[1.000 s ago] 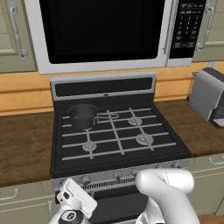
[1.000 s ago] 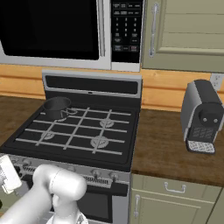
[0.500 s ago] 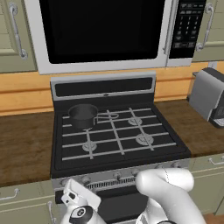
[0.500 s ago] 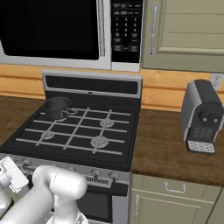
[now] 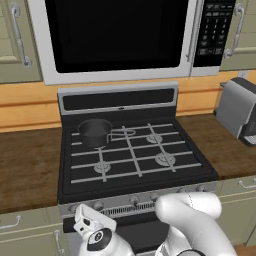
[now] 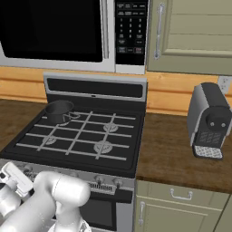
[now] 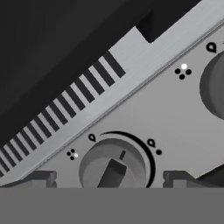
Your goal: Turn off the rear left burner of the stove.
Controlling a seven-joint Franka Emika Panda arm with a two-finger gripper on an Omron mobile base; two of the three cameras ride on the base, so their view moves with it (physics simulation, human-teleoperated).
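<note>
Brown tabletop (image 5: 27,170) on the left, stove (image 5: 132,155) next to it, under the microwave (image 5: 120,37). Rear left burner (image 5: 95,134) sits in the stove's back left corner, covered by a dark saucepan (image 5: 94,132) with its handle pointing right. Other three burners bare under the grates. Silver knob strip (image 5: 135,200) runs along the stove front. Arm hangs low at the strip's left end, wrist just below the leftmost knobs. Hand view: gripper (image 7: 111,180) spread wide, its tips either side of a round knob (image 7: 114,165), not touching it; knob's ridge is tilted. Another knob (image 7: 214,85) at the right edge, vent slots above. Right of the stove, more tabletop with a grey coffee machine (image 6: 209,120) by the wall.
</note>
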